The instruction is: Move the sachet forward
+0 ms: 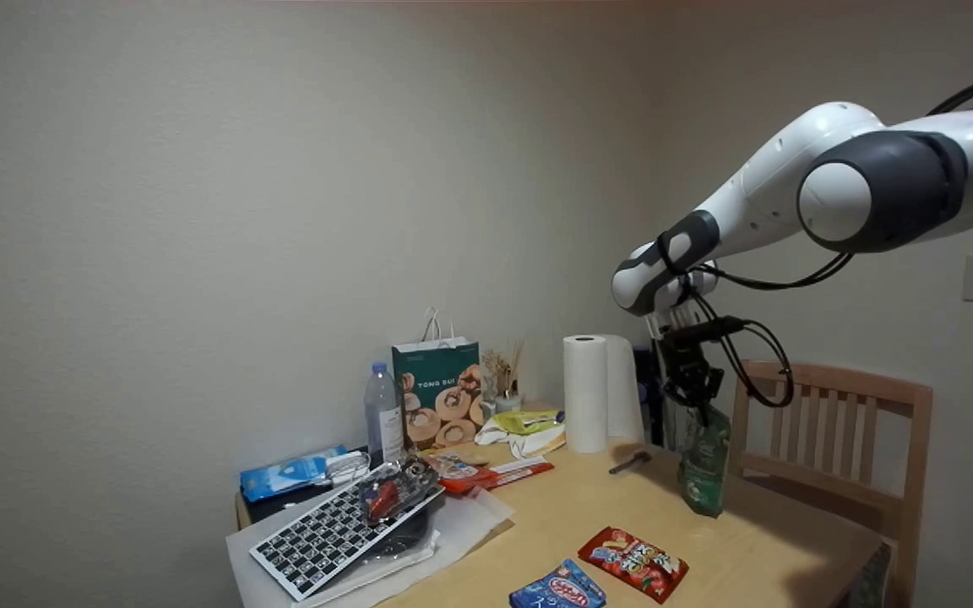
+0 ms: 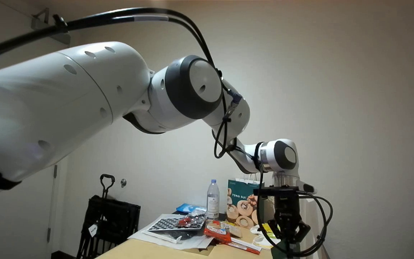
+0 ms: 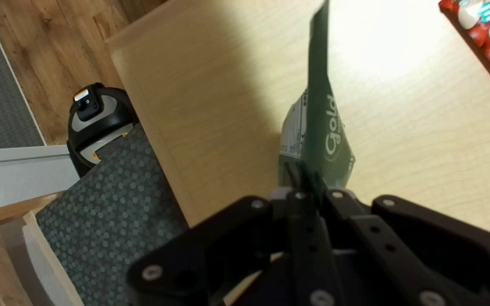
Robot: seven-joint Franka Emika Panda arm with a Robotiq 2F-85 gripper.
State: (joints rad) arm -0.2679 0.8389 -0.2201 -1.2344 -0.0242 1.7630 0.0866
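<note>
Evidently under way: hand [image 3: 306,177] was clenched on the upper edge of the green sachet [image 1: 704,464], which hung roughly upright beneath it, over the bench [image 1: 554,515]; whether its base touched the wood I could not tell. In an exterior view the red packet [image 1: 634,564] lay at seven o'clock from it, the paper-towel roll [image 1: 585,393] at ten. Step, as I judged it: the carry forward. Held so high, the sachet was apt to swing, so slow, level travel suited best, lifted just enough to spare the base dragging, and kept off the red packet. Setting down called for lowering until the base bore evenly, easing the grip, then withdrawing straight toward twelve, lest it topple.
</note>
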